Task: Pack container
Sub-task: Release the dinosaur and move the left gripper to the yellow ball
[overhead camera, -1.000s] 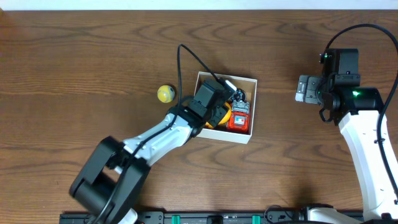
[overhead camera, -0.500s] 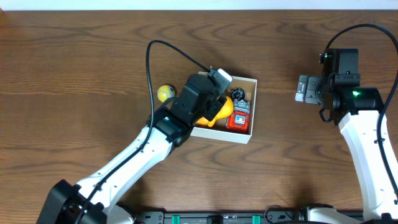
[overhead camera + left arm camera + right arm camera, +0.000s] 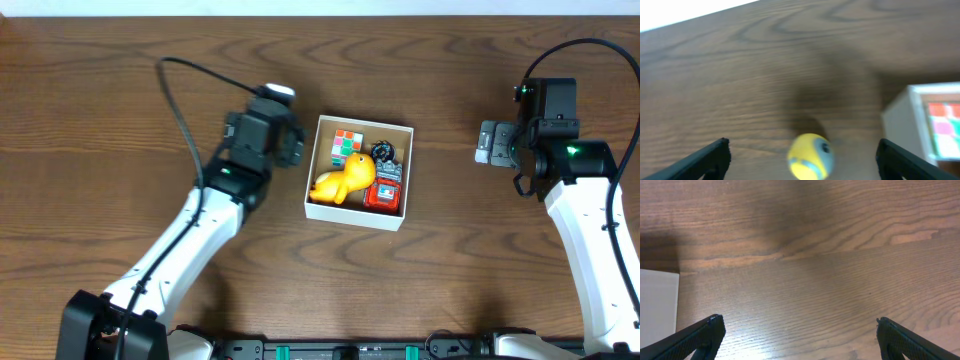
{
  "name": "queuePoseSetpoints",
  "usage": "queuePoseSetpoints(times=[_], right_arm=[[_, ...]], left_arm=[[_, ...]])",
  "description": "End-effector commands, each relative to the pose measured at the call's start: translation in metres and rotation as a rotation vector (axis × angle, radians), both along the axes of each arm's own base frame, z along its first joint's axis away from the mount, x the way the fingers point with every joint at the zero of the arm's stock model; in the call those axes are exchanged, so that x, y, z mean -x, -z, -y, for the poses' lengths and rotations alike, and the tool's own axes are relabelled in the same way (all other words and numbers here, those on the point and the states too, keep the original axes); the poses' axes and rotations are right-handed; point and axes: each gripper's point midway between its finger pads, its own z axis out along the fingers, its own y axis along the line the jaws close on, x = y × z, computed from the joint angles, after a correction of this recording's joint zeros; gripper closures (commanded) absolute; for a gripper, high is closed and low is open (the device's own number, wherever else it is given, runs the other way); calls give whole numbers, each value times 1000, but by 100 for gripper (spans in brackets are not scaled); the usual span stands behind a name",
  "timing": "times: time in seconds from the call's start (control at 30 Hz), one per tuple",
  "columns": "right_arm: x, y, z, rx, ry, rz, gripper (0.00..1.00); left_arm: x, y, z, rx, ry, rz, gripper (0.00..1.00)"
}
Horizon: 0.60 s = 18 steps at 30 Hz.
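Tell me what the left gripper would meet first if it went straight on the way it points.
Most likely the yellow ball, lying on the table straight ahead between the open fingers of the left gripper. The container sits off to one side of that line.

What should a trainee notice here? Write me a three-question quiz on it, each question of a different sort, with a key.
1. True or false: the yellow ball lies inside the container.
2. Which of these is in the container? A) a yellow duck toy B) a green car C) a blue mug
3. Fill in: the right gripper is open and holds ____.

Key: 1 false, the ball lies on the table outside the box; 2 A; 3 nothing.
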Motion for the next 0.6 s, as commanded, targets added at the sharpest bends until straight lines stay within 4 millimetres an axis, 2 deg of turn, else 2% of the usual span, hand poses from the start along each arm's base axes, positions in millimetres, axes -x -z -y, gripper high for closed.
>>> queuePoseSetpoints(times=[0.0, 0.07, 0.37, 0.57], right_arm=[[-1, -5, 4, -4, 26, 17, 1], [-1, -5, 4, -4, 26, 17, 1], [-1, -5, 4, -4, 26, 17, 1], [-1, -5, 4, -4, 26, 17, 1]], left_arm=[[-5, 17, -22, 40, -85, -41, 4], [-6, 27, -26, 51, -88, -70, 0], [-20, 79, -23, 70, -74, -153, 2], [-15, 106, -25, 49, -78, -221, 2]])
